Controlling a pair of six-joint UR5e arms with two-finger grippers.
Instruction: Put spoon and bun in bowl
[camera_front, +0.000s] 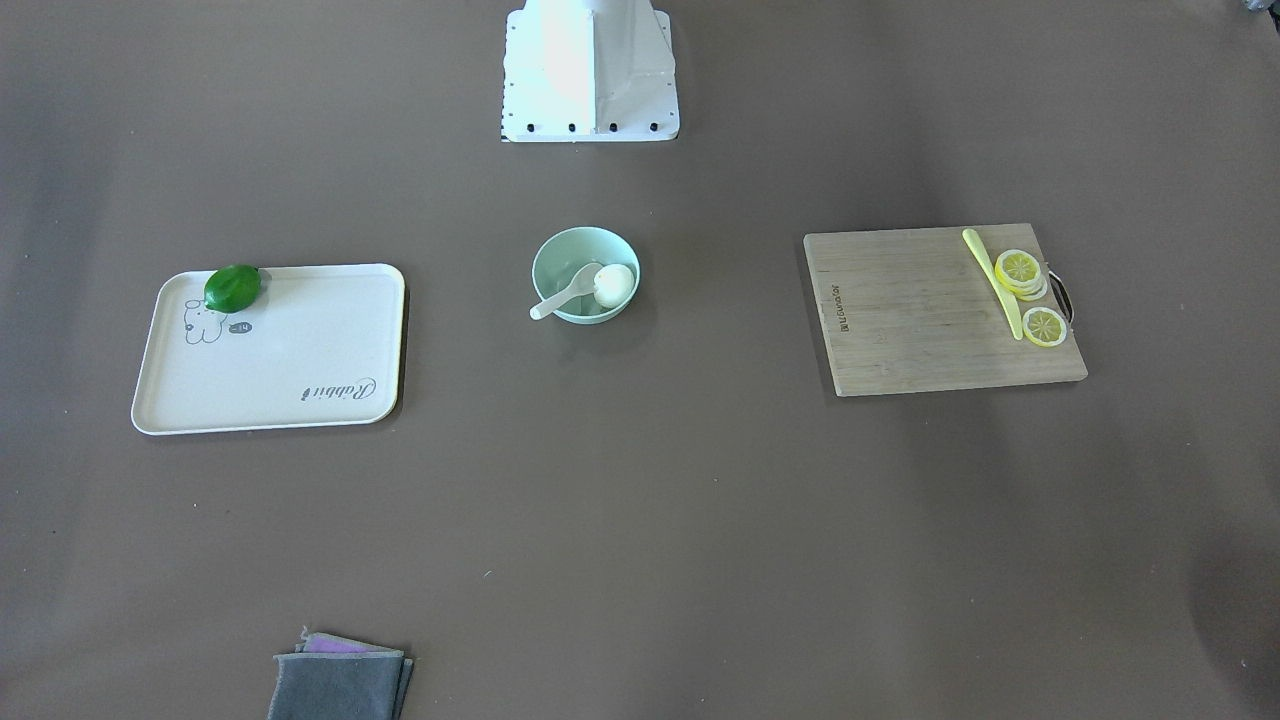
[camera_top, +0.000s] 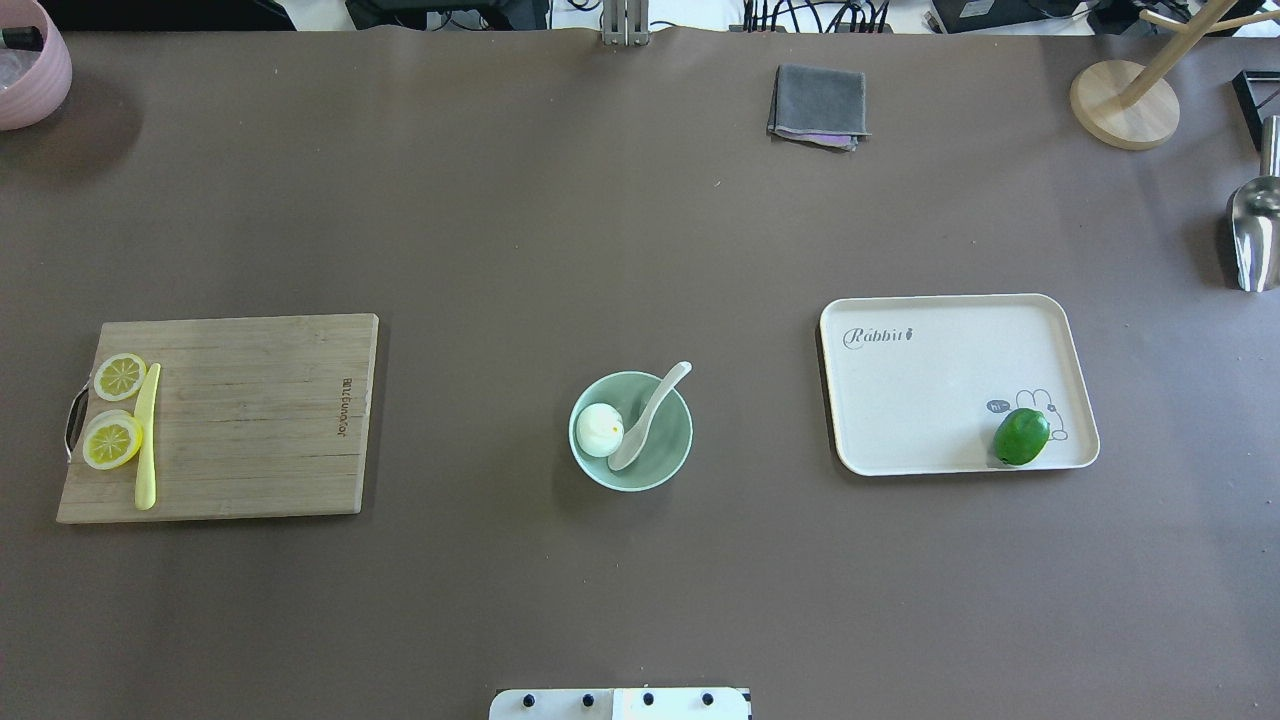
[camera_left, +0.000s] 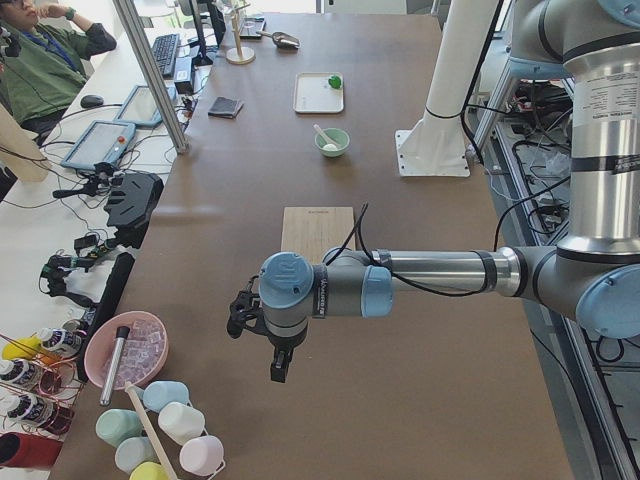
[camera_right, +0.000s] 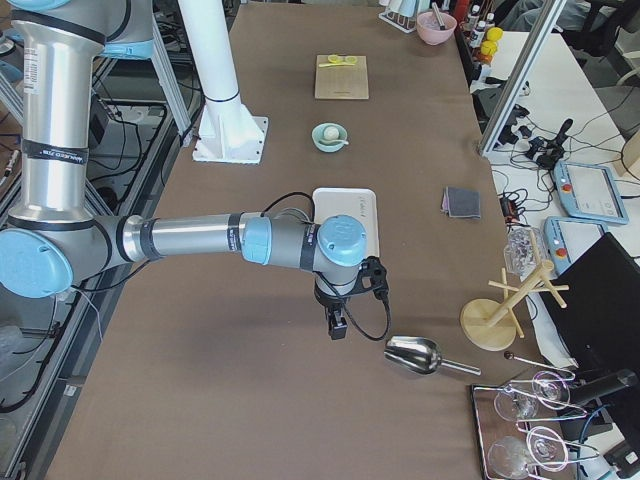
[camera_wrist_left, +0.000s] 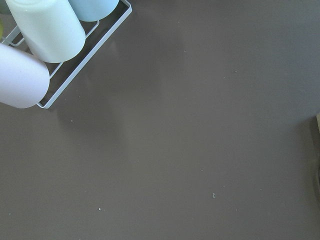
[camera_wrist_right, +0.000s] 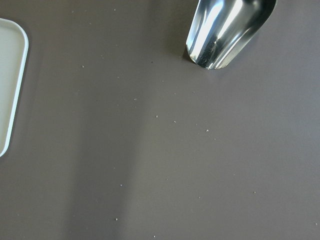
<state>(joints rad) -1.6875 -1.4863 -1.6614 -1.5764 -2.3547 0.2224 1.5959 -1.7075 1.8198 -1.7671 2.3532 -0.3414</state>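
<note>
A: Where's the task stuff?

B: Round pale mint-green bowl (camera_top: 682, 440) sits mid-table, btwn the wooden cutting board (camera_top: 250, 420) and the white rectangular tray (camera_top: 930, 400). Small white round bun (camera_top: 599, 430) is inside it, on the robot's left half. Glossy white soup spoon (camera_top: 650, 413) has its scoop down in the bowl, right against the bun, w/ the handle leaning out over the far rim.

A: Left gripper?

B: Left gripper (camera_left: 279, 372) points down over bare brown table near the robot's left end, well apart from the bowl. It shows in the side view only, so how wide it stands: can't tell. Its wrist cam sees pastel cups (camera_wrist_left: 47, 27) in a wire rack.

A: Right one?

B: Right gripper (camera_right: 337, 330) points down over the table btwn the tray and a shiny metal scoop (camera_right: 412, 354), far from the bowl. Side view only again, so open or closed: can't tell
</note>
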